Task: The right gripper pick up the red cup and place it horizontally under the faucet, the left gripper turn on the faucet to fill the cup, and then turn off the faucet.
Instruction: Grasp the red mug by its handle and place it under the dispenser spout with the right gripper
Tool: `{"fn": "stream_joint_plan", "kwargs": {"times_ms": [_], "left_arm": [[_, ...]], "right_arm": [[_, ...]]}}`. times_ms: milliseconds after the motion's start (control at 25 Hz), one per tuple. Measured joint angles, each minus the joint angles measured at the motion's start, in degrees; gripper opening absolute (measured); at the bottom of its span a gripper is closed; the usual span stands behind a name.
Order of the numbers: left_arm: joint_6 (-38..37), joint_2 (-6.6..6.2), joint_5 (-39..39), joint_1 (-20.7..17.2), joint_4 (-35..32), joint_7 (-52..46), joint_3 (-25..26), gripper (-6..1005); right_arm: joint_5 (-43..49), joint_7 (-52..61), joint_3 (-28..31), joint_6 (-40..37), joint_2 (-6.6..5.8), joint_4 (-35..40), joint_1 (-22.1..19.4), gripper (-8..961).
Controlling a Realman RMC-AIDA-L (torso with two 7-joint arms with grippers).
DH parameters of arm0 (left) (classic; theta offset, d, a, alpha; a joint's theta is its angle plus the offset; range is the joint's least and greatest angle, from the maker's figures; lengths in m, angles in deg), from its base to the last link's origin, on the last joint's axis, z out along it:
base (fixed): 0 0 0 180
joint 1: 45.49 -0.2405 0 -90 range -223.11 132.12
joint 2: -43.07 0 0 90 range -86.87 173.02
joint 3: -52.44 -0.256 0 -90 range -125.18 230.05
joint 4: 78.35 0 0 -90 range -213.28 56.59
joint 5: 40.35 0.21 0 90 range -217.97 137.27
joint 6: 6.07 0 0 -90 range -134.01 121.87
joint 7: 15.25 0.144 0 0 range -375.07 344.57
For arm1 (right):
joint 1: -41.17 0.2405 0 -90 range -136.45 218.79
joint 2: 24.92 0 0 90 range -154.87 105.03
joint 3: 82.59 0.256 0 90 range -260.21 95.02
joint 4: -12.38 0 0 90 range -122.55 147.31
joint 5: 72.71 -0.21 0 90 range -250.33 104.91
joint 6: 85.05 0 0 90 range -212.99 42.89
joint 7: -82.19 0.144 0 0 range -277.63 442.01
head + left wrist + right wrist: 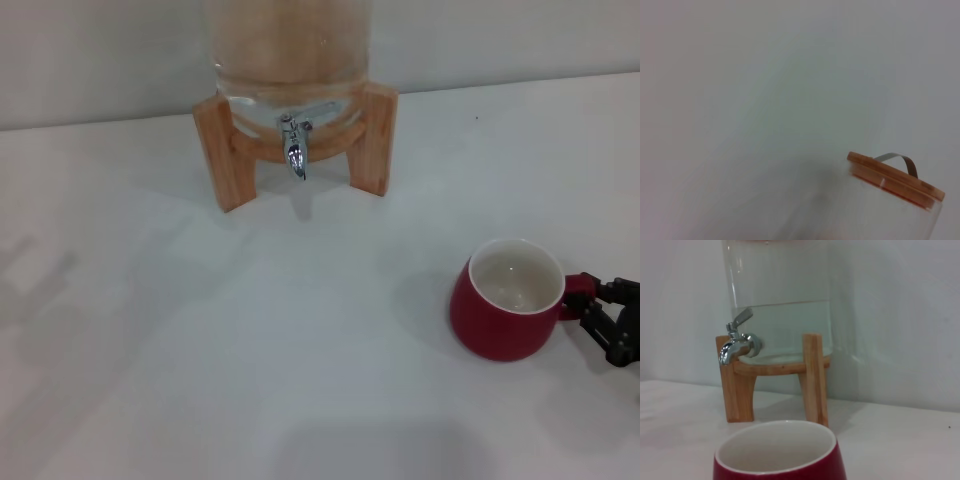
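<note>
The red cup (505, 308) stands upright on the white table at the right, white inside and empty; its rim fills the lower edge of the right wrist view (777, 455). My right gripper (598, 312) is at the cup's handle (574, 297) on the cup's right side. The chrome faucet (296, 143) points down from the glass jar at the back centre, lever angled up (737, 340). It is well apart from the cup. My left gripper is out of view.
The glass jar (290, 50) holds water and rests on a wooden stand (372, 135) near the back wall. Its wooden lid with a metal strap (895, 175) shows in the left wrist view. White table (250, 340) stretches between stand and cup.
</note>
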Motion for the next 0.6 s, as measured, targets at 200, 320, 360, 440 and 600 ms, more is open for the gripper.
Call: {"fn": "stream_joint_plan", "kwargs": {"times_ms": [200,320,360,440,600], "left_arm": [[-0.4,0.00,0.0,0.1,0.0,0.0,0.0,826],[-0.5,0.00,0.0,0.1,0.0,0.0,0.0,826],[-0.5,0.00,0.0,0.1,0.0,0.0,0.0,826],[-0.5,0.00,0.0,0.0,0.0,0.0,0.0,826],[-0.6,0.00,0.0,0.1,0.0,0.0,0.0,826]], "right_arm": [[-0.1,-0.2,0.0,0.0,0.06,-0.5,0.8,265],[-0.3,-0.2,0.0,0.2,0.07,-0.7,0.9,184],[-0.5,-0.3,0.0,0.3,0.07,-0.7,0.9,180],[-0.6,-0.3,0.0,0.6,0.07,-0.7,0.9,173],[-0.7,-0.4,0.0,0.7,0.07,-0.7,1.2,166]]}}
